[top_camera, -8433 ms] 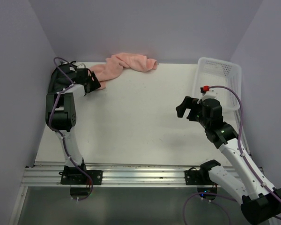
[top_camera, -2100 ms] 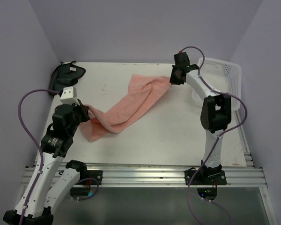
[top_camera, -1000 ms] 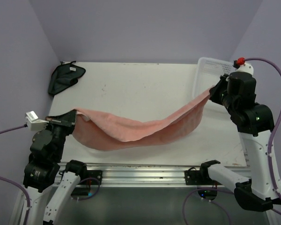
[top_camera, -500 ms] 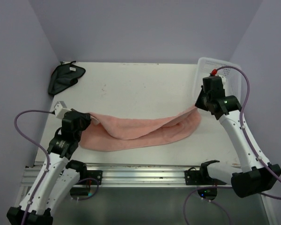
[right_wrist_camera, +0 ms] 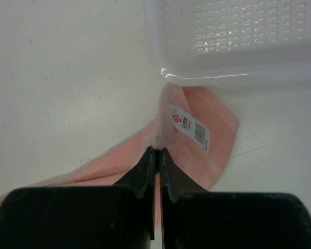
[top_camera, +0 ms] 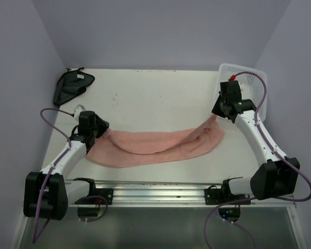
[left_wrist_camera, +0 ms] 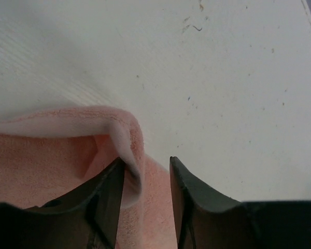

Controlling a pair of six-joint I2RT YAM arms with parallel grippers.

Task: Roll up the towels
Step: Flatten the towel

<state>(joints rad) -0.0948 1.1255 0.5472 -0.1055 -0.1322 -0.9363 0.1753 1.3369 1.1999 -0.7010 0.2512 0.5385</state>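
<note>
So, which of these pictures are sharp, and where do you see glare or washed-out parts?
Top view: even light, sharp, hardly any shadow. Left wrist view: the upper left is dim, not washed out, and the pink towel stays distinct at its edge. Right wrist view: a bright glint on the basket rim; the tag is sharp.

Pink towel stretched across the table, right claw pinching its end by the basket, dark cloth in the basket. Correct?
No: the dark cloth isn't in the basket; it lies on the table at its far-left corner, per the top view. The pink towel and right claw are as stated.
</note>
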